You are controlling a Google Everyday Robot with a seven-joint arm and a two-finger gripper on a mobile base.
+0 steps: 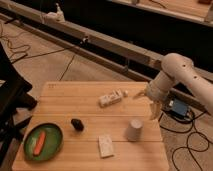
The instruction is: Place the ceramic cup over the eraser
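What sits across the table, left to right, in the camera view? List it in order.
green plate → eraser → white block → ceramic cup → gripper, hanging at the right edge of the table.

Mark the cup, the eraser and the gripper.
cup [134, 130]: camera view, middle of its side wall.
eraser [77, 124]: camera view, centre of the lump.
gripper [155, 114]: camera view, between its fingertips, by the table [75, 95] edge near the cup.
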